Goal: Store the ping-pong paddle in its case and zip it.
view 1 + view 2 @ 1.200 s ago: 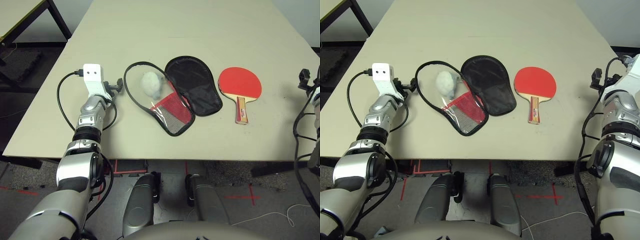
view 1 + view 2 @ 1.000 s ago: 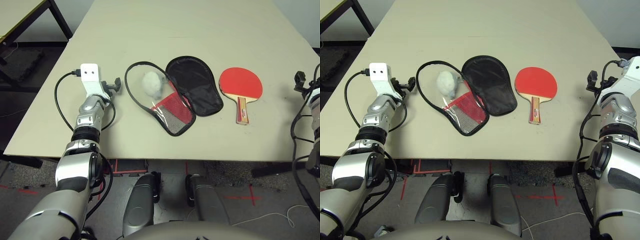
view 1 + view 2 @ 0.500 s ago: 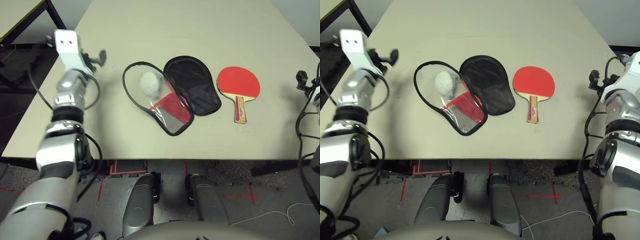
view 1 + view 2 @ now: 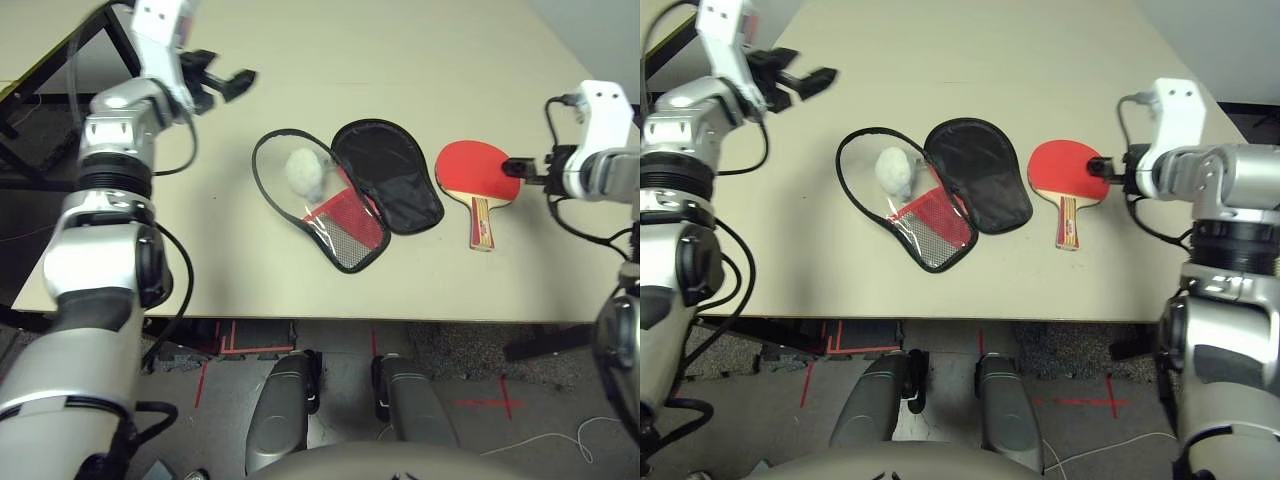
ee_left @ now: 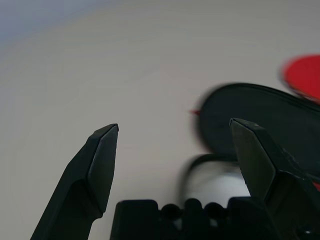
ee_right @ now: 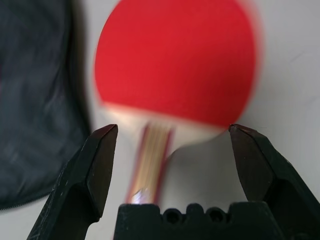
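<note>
Handling properties of a ping-pong paddle and its open case

The ping-pong paddle [image 4: 478, 170] lies flat on the bench [image 4: 450, 285], red rubber face up, just beside the black-lined flap [image 4: 978, 175] of the opened case; its wooden handle [image 4: 1067, 224] points toward the robot. The right claw [image 6: 173, 127] is spread wide and empty above the paddle. The left claw [image 5: 174, 125], also wide and empty, is raised over the bench on the far side of the case from the paddle.

Paddle: probably light and rigid, with most of its weight in the blade. The rubber should grip well, whereas the smooth wood may slip or pivot if pinched at its very end. The recommended hold is across the handle near the neck, one finger to each side; a blade-edge hold would be less secure, and the flat-lying rim may be hard to get beneath.

Case: apparently soft and floppy. The clear window panel [image 4: 275, 180], with red fabric and mesh [image 4: 348, 235] below it, is likely to crease or slide when pushed. It is best taken by its black zipper trim [image 4: 841, 176], which seems the firmest part. The white fluffy ball [image 4: 895, 171], seen at the window, is presumably light and easily squashed.
</note>
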{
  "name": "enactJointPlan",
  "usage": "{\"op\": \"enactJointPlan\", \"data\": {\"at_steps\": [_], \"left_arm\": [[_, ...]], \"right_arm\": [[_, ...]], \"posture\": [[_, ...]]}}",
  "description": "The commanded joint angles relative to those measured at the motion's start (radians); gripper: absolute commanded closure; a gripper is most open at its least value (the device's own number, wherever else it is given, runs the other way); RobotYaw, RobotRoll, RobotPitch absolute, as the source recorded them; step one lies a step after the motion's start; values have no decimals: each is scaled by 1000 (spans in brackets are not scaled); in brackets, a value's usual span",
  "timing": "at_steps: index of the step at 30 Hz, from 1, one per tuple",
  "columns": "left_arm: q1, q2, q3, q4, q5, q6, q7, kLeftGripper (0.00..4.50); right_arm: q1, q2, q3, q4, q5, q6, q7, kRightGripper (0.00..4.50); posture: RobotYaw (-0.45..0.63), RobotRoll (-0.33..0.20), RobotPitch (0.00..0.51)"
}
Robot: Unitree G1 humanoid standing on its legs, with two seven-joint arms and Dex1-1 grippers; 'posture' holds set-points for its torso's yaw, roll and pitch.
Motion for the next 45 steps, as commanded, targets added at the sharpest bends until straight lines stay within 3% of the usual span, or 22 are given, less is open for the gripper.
{"op": "enactJointPlan", "data": {"at_steps": [1,9,20,23,27,31,35,45], "left_arm": [[47,-3,-29,-106,-4,80,-37,0],[124,-35,-58,-241,-6,161,-35,0],[177,-48,-54,-336,-20,221,-16,0],[188,-47,-54,-354,-22,229,-11,0],[225,-26,-76,-409,-6,242,-11,0],[238,-29,-73,-435,-28,295,-18,0],[247,-33,-85,-449,-48,339,-58,0],[242,-31,-149,-482,-81,367,-197,0]], "right_arm": [[27,18,-51,-43,-22,56,-35,62],[29,47,25,21,-25,24,-27,62],[-2,21,264,261,-108,-193,0,62],[-15,27,277,316,-126,-230,-2,62],[-25,48,277,356,-141,-248,-24,946],[-33,56,255,381,-150,-257,-38,2375],[-42,54,223,404,-156,-272,-57,3357],[-82,47,155,446,-170,-310,-105,3422]], "posture": [[-11,0,105],[5,0,114],[61,0,137],[70,0,139],[77,0,140],[78,0,140],[68,0,140],[45,0,144]]}}
